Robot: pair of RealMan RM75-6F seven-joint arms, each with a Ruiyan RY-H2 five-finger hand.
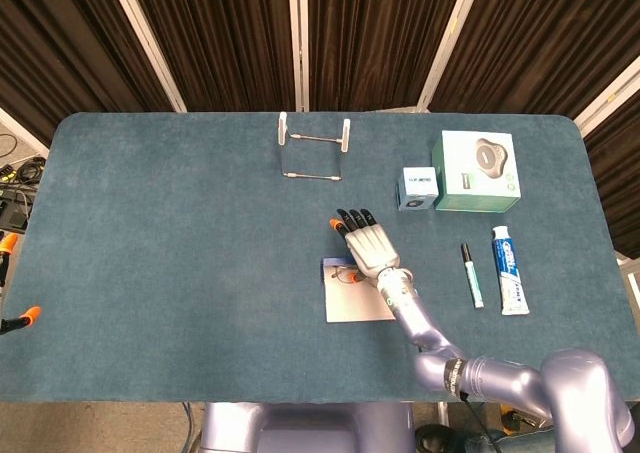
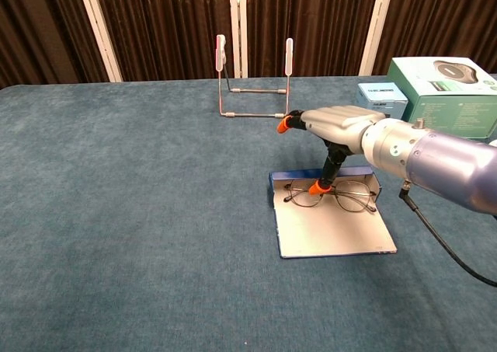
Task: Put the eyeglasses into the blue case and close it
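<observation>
At centre-right of the teal felt-covered counter (image 1: 180, 233), the thin wire-rimmed round eyeglasses (image 2: 330, 196) lie across the far end of the open blue case (image 2: 330, 229), whose pale lining faces up; the raised blue wall stands just behind them. The right robot hand (image 2: 335, 127) hovers over the frames with fingers extended and spread, the orange-tipped thumb (image 2: 319, 186) reaching down to the bridge. Whether the thumb actually touches the metal cannot be told, and nothing is pinched. The left robot hand is partly visible at the left edge of the head view.

Handling (judgement): the eyeglasses look very light, springy in the wire and fragile at the lenses and hinges. They would slide readily on the smooth lining. The bridge or a temple near its hinge is the soundest place to take hold; pressure on the lenses should be avoided. The flat case lid appears stiff and hinged, best lifted from its near free edge.

Writing and labels: the large green-and-white carton (image 1: 477, 171) shows a picture of a dark rounded device, and the small light-blue carton (image 1: 418, 187) shows a dark round item; print on both is too small to read. The blue-and-white toothpaste tube (image 1: 510, 269) carries lettering that is not legible. Beside it lies a slim marker pen with a green barrel (image 1: 471, 274). A wire stand with white end pieces (image 2: 254, 76) stands further back.
</observation>
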